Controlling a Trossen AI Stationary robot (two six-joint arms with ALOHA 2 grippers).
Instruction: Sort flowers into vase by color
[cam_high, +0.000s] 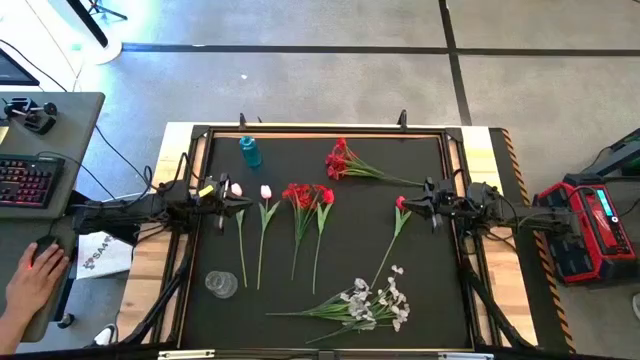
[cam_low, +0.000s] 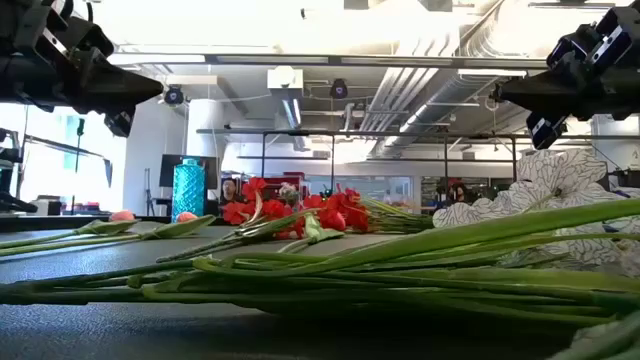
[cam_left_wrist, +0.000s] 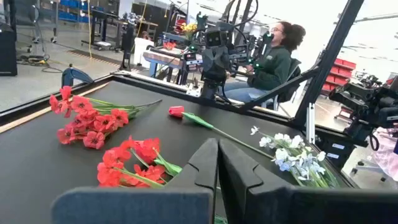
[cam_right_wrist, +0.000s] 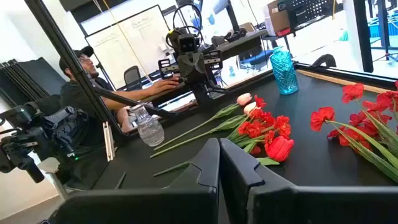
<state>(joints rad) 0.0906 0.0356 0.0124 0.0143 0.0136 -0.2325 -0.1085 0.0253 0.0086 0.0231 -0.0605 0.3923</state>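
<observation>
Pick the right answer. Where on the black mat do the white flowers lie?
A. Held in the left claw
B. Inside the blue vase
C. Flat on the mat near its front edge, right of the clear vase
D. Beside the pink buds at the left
C: the high view shows the white flowers lying flat near the black mat's front edge, right of the clear vase; the blue vase stands far off at the back.

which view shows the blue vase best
The right wrist view: the blue vase stands whole and close, its ribbed glass clear, by the table's far edge. The high view shows only its top from above. The low view has it small, behind stems. The left wrist view misses it.
</observation>
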